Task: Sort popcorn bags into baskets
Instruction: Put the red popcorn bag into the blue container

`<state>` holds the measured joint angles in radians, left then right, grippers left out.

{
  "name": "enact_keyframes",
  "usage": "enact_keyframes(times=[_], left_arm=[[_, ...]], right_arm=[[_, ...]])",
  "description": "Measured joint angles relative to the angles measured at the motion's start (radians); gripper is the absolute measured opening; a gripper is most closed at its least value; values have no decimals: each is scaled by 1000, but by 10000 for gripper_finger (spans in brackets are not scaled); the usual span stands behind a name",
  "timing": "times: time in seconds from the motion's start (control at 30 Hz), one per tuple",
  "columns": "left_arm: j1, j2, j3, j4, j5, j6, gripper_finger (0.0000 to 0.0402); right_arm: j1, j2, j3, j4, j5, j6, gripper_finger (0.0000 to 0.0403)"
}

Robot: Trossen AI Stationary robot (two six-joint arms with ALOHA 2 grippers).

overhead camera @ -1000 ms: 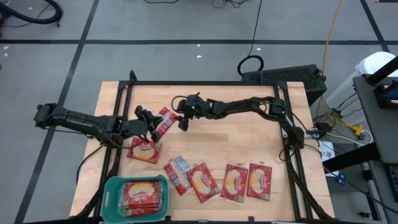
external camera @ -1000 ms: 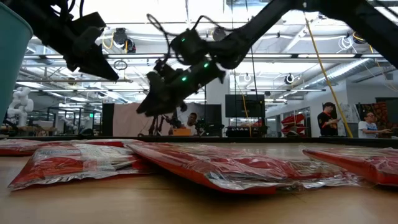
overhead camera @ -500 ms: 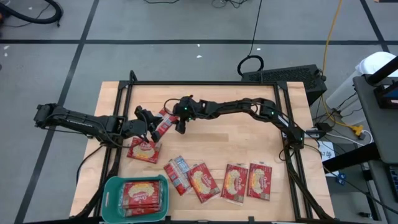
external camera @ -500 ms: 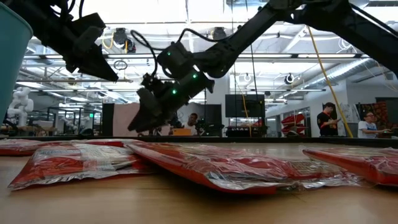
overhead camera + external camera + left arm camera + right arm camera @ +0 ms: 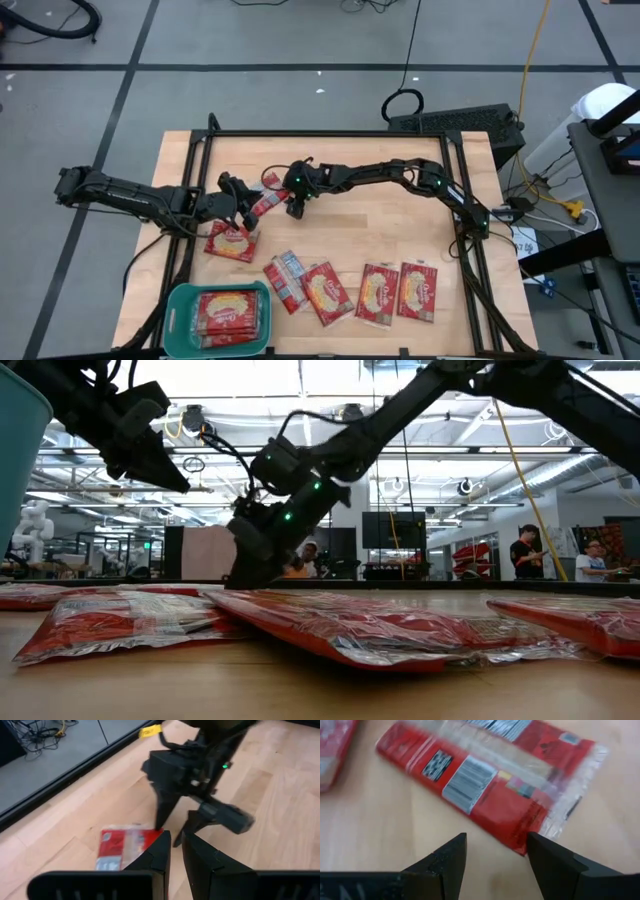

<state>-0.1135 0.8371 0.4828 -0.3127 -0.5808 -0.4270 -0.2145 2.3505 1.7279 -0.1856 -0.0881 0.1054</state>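
Note:
One red popcorn bag (image 5: 264, 198) lies flat on the wood between my two grippers. In the right wrist view this bag (image 5: 490, 775) shows its barcode side. My right gripper (image 5: 495, 845) is open and down at table level (image 5: 245, 565), with its fingers on either side of the bag's corner (image 5: 522, 845). My left gripper (image 5: 176, 836) is shut and hangs raised above the table (image 5: 150, 455), just left of the bag (image 5: 122, 847). The teal basket (image 5: 185, 295) stands at the near left with red bags (image 5: 232, 315) inside.
Another bag (image 5: 232, 240) lies near the left gripper. Several more (image 5: 285, 280) (image 5: 325, 290) (image 5: 378, 292) (image 5: 418, 290) lie in a row along the near edge. A dark frame (image 5: 330, 133) borders the table. People stand in the room behind (image 5: 525, 550).
My right gripper has come down from well above the table to table level and moved slightly toward the left, ending at the bag's corner. The bag has stayed flat on the wood.

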Motion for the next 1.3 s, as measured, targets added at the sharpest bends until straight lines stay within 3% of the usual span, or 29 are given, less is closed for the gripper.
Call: enact_keyframes(times=[0.23, 0.33, 0.6, 0.77, 0.9, 1.07, 1.3], left_arm=[[0, 0, 0, -6, 5, 2, 51], [0, 0, 0, -8, 6, 2, 51], [31, 17, -43, -51, -48, -10, 51], [98, 44, -149, 17, -32, -28, 51], [157, 55, -193, 80, 40, -22, 51], [194, 60, -204, 125, 89, -1, 51], [198, 60, -204, 130, 102, 0, 51]], right_arm=[[51, -29, -2, -263, 36, 48, 199], [75, -44, -4, -294, 48, 53, 199], [125, -98, -13, -182, 143, -15, 199], [133, -106, -11, -71, 209, -89, 199], [116, -98, -19, -59, 265, -103, 199], [82, -101, -87, -2, 188, -98, 199], [89, -107, -157, 24, 177, -54, 199]])
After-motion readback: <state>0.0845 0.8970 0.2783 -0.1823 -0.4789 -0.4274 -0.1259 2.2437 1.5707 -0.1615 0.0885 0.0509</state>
